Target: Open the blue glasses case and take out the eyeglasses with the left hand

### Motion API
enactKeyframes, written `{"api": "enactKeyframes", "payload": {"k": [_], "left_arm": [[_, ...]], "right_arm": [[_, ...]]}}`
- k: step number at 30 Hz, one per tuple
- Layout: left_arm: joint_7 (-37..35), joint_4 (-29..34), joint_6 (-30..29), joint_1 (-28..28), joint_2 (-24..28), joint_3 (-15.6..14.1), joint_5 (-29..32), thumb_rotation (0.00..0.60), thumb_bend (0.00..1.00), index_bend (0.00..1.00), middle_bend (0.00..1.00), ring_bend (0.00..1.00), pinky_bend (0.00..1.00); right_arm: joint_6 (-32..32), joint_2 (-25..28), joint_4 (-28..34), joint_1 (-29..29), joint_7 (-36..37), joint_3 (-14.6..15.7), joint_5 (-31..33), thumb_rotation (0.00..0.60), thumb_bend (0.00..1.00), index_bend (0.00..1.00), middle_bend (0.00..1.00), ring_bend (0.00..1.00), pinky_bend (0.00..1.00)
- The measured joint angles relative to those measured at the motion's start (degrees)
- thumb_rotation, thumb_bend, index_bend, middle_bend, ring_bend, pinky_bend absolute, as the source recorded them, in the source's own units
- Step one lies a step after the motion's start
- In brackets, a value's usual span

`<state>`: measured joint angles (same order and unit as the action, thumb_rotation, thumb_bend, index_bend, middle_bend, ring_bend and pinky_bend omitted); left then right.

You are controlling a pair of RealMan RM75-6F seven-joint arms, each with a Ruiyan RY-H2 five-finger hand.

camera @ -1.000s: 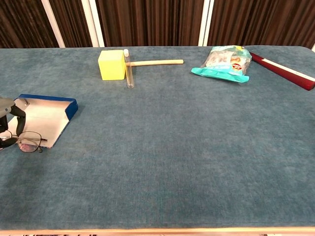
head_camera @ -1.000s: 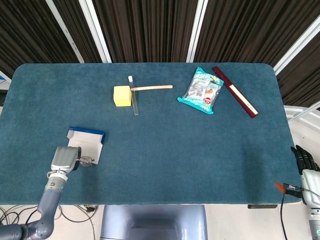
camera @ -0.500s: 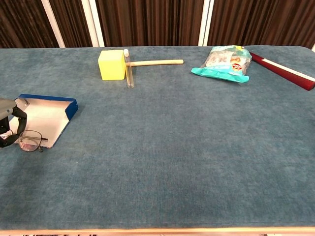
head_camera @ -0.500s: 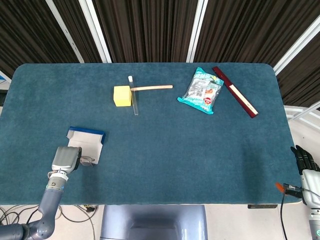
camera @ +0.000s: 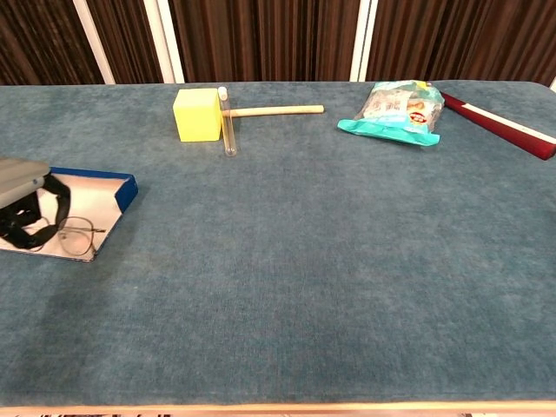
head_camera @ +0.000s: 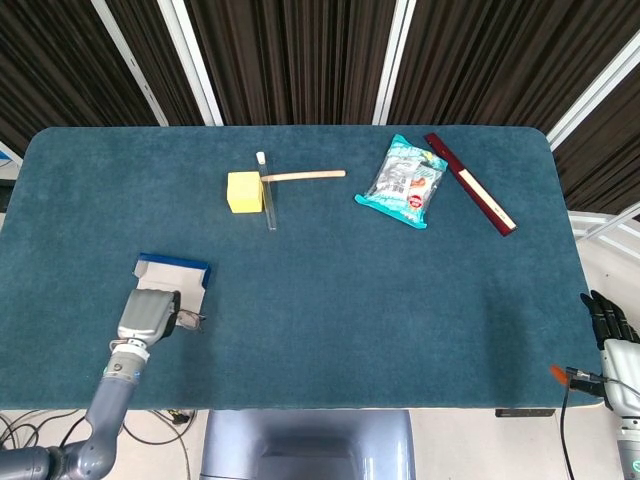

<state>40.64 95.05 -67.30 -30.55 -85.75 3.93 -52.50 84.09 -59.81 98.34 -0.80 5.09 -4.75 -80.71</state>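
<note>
Near the table's front left corner, the blue glasses case [head_camera: 178, 277] lies open, its pale inner face turned up and its blue wall on the far side. Over the case's near half sits the left hand [head_camera: 148, 316], its grey back facing up in the head view; in the chest view the dark fingers [camera: 33, 217] curl down around the left part of the eyeglasses [camera: 76, 237]. They appear to pinch the frame there, though the contact itself is hidden under the hand. One thin-rimmed lens and a temple arm stick out to the right of the hand, above the case's pale face near its right edge; whether they touch it, I cannot tell.

Well beyond the case, toward the table's far side, a yellow cube [head_camera: 243, 191] stands with a clear test tube [head_camera: 268, 197] just beside its right face, and a wooden stick [head_camera: 303, 176] runs rightward from the tube's far end. Farther right of the case lie a teal snack bag [head_camera: 404, 181] and a dark red ruler [head_camera: 470, 183]. Far to the case's right, off the blue-carpeted table [head_camera: 400, 310], the right hand [head_camera: 612, 322] hangs with dark fingers extended and nothing in them.
</note>
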Motion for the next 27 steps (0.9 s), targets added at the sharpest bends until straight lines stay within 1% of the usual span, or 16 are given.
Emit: {"api": "enactKeyframes", "payload": {"k": [3, 9, 17, 20, 22, 25, 27], "left_arm": [[1.67, 0.72, 0.29, -1.38, -1.60, 0.90, 0.48, 0.600, 0.47, 0.59, 1.00, 0.98, 1.00], [6.06, 1.22, 0.46, -4.88, -6.59, 3.17, 2.25, 0.600, 0.47, 0.59, 1.00, 0.98, 1.00], [10.24, -0.91, 0.00, -9.12, -13.54, 6.10, 5.18, 0.600, 0.46, 0.56, 1.00, 0.98, 1.00], [11.46, -2.95, -0.58, -10.53, -16.33, 7.43, 7.15, 0.600, 0.40, 0.51, 1.00, 0.98, 1.00], [12.05, -4.18, -0.99, -11.38, -17.74, 8.14, 8.32, 0.600, 0.35, 0.44, 1.00, 0.98, 1.00], [12.34, -4.84, -1.53, -11.89, -18.37, 8.28, 8.74, 0.600, 0.30, 0.38, 1.00, 0.98, 1.00], [12.11, -4.73, -1.75, -11.85, -18.17, 8.09, 8.59, 0.600, 0.29, 0.35, 1.00, 0.97, 1.00]], "right_arm": [[-0.03, 0.04, -0.02, 0.00, 0.10, -0.04, 0.13, 0.600, 0.16, 0.00, 0.00, 0.00, 0.19], [-0.18, 0.10, -0.09, -0.04, 0.34, -0.08, 0.23, 0.600, 0.16, 0.00, 0.00, 0.00, 0.19], [-0.38, 0.19, -0.17, -0.09, 0.61, -0.05, 0.24, 0.600, 0.16, 0.00, 0.00, 0.00, 0.19], [-0.45, 0.21, -0.19, -0.11, 0.60, -0.06, 0.33, 0.600, 0.16, 0.00, 0.00, 0.00, 0.19], [-0.53, 0.23, -0.19, -0.12, 0.61, -0.07, 0.44, 0.600, 0.16, 0.00, 0.00, 0.00, 0.19], [-0.63, 0.28, -0.16, -0.15, 0.56, -0.07, 0.51, 0.600, 0.16, 0.00, 0.00, 0.00, 0.19], [-0.63, 0.29, -0.17, -0.15, 0.56, -0.06, 0.50, 0.600, 0.17, 0.00, 0.00, 0.00, 0.19]]}}
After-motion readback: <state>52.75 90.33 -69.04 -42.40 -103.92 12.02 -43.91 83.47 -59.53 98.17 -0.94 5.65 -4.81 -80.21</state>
